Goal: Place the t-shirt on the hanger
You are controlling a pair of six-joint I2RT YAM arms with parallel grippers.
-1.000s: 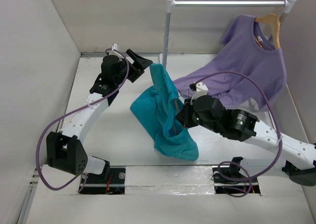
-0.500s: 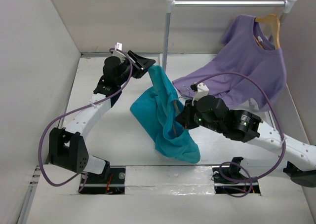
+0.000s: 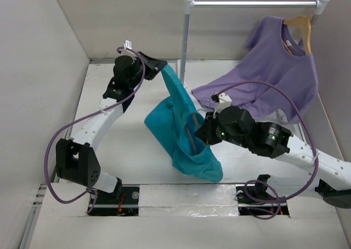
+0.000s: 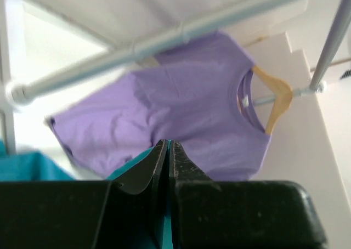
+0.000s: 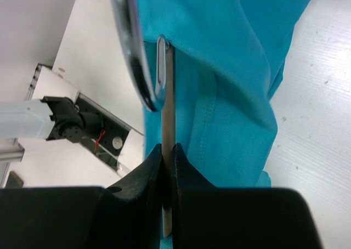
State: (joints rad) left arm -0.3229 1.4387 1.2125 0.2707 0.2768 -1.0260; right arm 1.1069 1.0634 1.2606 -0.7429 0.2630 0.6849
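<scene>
The teal t-shirt [image 3: 178, 131] hangs bunched in mid-air between the two arms, its lower part sagging toward the table. My left gripper [image 3: 163, 69] is shut on its top edge, and a sliver of teal cloth shows between the closed jaws [image 4: 168, 145]. My right gripper [image 3: 200, 133] is shut on the thin bar of the hanger [image 5: 168, 95]. That bar runs up inside the folds of the t-shirt [image 5: 230, 68] to a shiny metal hook [image 5: 131, 46]. Most of the hanger [image 3: 194, 123] is hidden by cloth.
A lilac-purple t-shirt [image 3: 274, 73] hangs on a light wooden hanger [image 3: 300, 25] from the white rail [image 3: 252, 4] at the back right, and its hem drapes onto the table. The rack's post [image 3: 185, 40] stands just to the right of the left gripper. Walls enclose the table on the left and at the back.
The left gripper closed from wide open onto the t-shirt's top edge and drew it up and back, stretching the cloth. The right gripper with the hanger barely moved.
</scene>
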